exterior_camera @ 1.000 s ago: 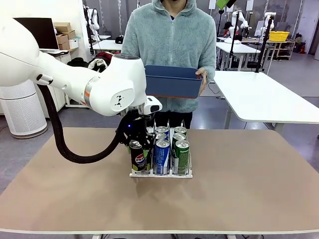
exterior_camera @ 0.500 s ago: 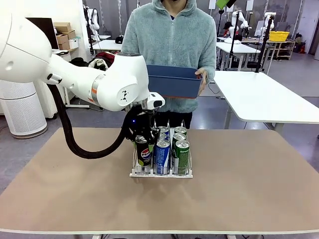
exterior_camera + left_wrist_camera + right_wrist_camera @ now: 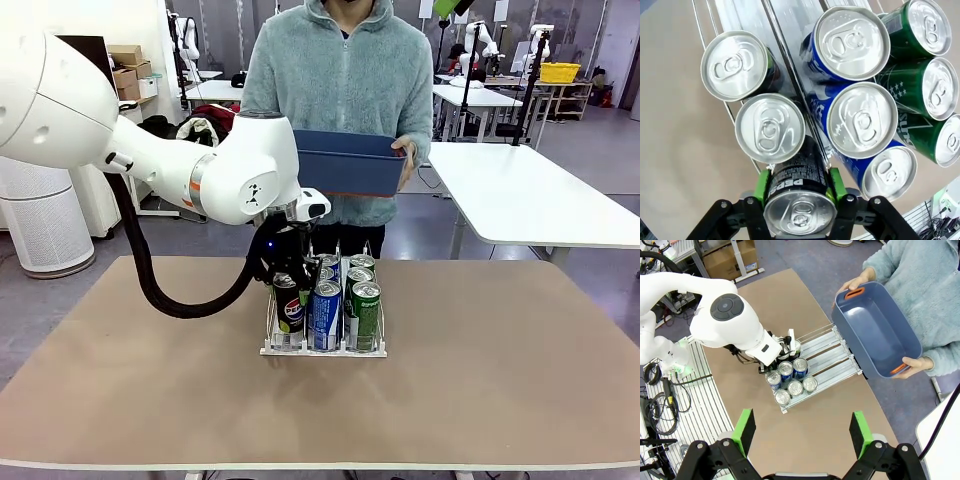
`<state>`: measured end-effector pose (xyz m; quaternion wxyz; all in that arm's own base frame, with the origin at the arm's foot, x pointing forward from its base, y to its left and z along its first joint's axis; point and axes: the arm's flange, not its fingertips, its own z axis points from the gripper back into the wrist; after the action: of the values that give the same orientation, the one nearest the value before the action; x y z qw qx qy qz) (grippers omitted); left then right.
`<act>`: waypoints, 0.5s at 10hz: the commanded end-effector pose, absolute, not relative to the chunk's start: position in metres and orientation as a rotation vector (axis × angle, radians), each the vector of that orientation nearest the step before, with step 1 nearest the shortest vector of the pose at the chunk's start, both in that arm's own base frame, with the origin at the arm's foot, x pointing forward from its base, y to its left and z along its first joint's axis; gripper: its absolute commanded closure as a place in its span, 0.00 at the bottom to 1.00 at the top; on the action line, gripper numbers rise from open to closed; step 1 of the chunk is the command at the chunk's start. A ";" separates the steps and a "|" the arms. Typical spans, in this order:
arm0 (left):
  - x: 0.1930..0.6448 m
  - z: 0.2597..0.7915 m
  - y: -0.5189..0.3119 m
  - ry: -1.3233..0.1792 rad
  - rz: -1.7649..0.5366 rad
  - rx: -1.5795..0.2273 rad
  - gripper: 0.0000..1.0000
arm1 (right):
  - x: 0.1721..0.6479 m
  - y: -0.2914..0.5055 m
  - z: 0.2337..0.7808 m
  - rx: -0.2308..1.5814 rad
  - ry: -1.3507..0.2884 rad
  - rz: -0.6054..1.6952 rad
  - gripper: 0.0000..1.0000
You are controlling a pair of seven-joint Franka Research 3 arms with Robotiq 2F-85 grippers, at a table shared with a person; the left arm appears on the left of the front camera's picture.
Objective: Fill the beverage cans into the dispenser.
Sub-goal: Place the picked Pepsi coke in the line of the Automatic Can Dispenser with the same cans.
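Observation:
My left gripper (image 3: 288,283) is shut on a black Pepsi can (image 3: 289,308) and holds it upright in the left lane of the white wire dispenser (image 3: 322,350). In the left wrist view the green pads (image 3: 761,186) clamp that Pepsi can (image 3: 799,210); two more silver-topped cans (image 3: 770,128) stand ahead of it in the same lane. Blue cans (image 3: 865,120) fill the middle lane and green cans (image 3: 939,87) the right one. My right gripper (image 3: 802,435) hangs open high above the table, empty, looking down on the dispenser (image 3: 832,352).
A person at the far side holds an empty blue bin (image 3: 348,165) with both hands above the table's far edge, just behind the dispenser. The brown tabletop (image 3: 500,370) lies bare around the rack. Other tables stand farther back on the right.
My left arm has carried the Pepsi can a little to the right and back, from the rack's front-left corner into its left lane. The right gripper has stayed open.

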<state>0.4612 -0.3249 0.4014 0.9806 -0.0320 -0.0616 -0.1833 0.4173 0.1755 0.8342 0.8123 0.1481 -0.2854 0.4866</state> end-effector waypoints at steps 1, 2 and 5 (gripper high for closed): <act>0.470 0.399 -0.327 -0.133 -0.401 -0.055 0.42 | 0.417 0.176 0.834 0.317 -0.608 1.038 0.00; 0.467 0.393 -0.329 -0.109 -0.417 -0.048 0.42 | 0.417 0.176 0.834 0.317 -0.608 1.038 0.00; 0.455 0.384 -0.331 -0.062 -0.463 -0.037 0.42 | 0.417 0.176 0.834 0.317 -0.608 1.038 0.00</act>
<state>0.4602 -0.3275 0.3926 0.9763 -0.0253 -0.0436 -0.2104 0.4173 0.1755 0.8342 0.8123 0.1481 -0.2854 0.4866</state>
